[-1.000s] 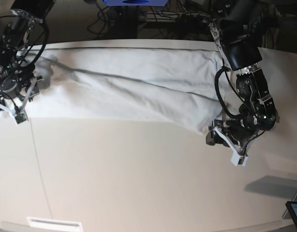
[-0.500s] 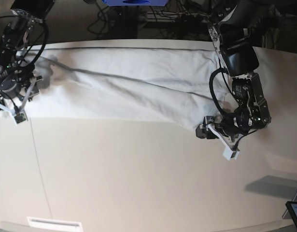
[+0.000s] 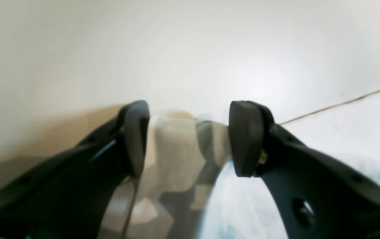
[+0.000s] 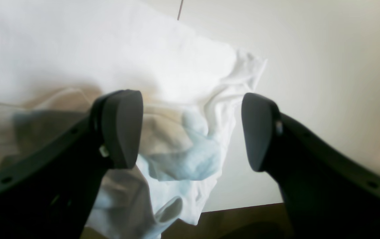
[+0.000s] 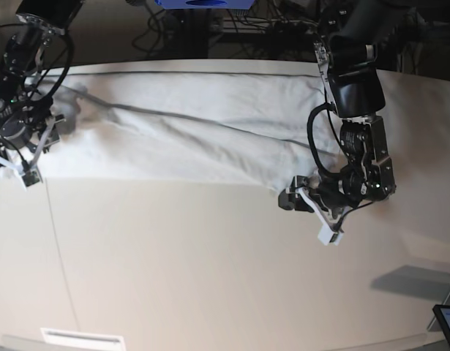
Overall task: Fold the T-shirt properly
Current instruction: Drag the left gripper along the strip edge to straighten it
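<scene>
The white T-shirt (image 5: 181, 139) lies spread in a long wrinkled band across the back of the off-white table (image 5: 210, 270). My left gripper (image 5: 305, 212) is low at the shirt's front right corner. In the left wrist view it (image 3: 190, 139) is open, with blurred cloth (image 3: 176, 156) between the pads and more shirt to its right. My right gripper (image 5: 36, 155) sits at the shirt's left end. In the right wrist view it (image 4: 190, 132) is open over a crumpled bunch of shirt (image 4: 176, 66) near the table edge.
A thin seam (image 5: 60, 248) runs down the tabletop at the left. A white label (image 5: 82, 338) lies at the front edge. A dark screen (image 5: 448, 322) sits at the front right corner. Cables hang behind the table.
My left gripper has slid leftward along the shirt's front right corner, now covering more of it. The right arm has not moved.
</scene>
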`<state>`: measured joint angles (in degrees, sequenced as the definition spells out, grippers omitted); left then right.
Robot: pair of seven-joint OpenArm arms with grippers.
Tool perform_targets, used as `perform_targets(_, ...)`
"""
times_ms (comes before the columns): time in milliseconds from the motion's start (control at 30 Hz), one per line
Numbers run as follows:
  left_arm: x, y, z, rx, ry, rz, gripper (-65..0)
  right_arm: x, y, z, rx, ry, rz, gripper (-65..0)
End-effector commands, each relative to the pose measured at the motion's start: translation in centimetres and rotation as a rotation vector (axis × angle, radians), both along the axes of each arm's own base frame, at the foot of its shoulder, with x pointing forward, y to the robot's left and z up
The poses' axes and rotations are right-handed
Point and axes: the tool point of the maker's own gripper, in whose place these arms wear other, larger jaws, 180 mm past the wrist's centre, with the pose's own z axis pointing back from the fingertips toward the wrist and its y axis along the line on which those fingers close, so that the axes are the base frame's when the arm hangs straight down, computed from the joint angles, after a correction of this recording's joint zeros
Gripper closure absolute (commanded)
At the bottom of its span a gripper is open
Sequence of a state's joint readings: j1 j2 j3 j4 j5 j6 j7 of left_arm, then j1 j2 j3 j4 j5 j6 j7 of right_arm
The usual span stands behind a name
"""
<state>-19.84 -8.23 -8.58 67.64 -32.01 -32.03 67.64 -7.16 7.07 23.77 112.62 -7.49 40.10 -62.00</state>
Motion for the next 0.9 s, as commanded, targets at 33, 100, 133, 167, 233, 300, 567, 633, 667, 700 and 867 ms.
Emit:
perform_targets(33, 0.6, 0.2, 0.8, 0.013, -0.015, -0.008, -25.7, 0.6, -0.4, 1.0, -0.015, -0.035, 0.002, -44.1)
perform_targets(100, 0.6, 0.3, 0.8, 0.015, -0.017, -0.008, -9.1, 0.5, -0.4, 1.0, -0.015, -0.034, 0.002, -44.1)
perform_targets(133, 0.6, 0.4, 0.9, 0.017, -0.018, -0.007, -2.5, 0.5, -0.3, 1.0, -0.015, -0.034, 0.003, -44.1)
perform_targets(167, 0.6, 0.4, 0.9, 0.017, -0.018, -0.007, 0.0, 0.6, -0.3, 1.0, -0.015, -0.034, 0.005, -44.1)
perform_targets(233, 0.6, 0.5, 1.0, 0.019, -0.019, -0.008, 0.0, 0.6, -0.3, 1.0, -0.014, -0.034, 0.006, -44.1)
perform_targets(300, 0.6, 0.5, 1.0, 0.020, -0.019, -0.009, 0.0, 0.6, -0.3, 1.0, -0.014, -0.032, 0.006, -44.1)
perform_targets(567, 0.3, 0.8, 5.2, 0.116, -0.145, -0.045, 0.0, 0.5, -0.3, 0.8, -0.012, -0.028, 0.005, -44.1)
perform_targets(633, -0.2, 0.8, 5.9, 0.152, -0.134, -0.069, 0.0, 0.6, -0.3, 0.8, -0.011, -0.029, 0.006, -44.1)
perform_targets(667, -0.5, 0.8, 6.0, 0.165, -0.131, -0.078, 0.0, 0.6, -0.3, 0.8, -0.011, -0.029, 0.006, -44.1)
perform_targets(700, -1.0, 0.8, 6.0, 0.178, -0.128, -0.086, 0.0, 0.6, -0.3, 0.8, -0.011, -0.029, 0.006, -44.1)
perform_targets(867, -3.1, 0.7, 6.8, 0.235, -0.142, -0.113, 0.0, 0.6, -0.2, 0.8, -0.010, -0.029, 0.006, -44.1)
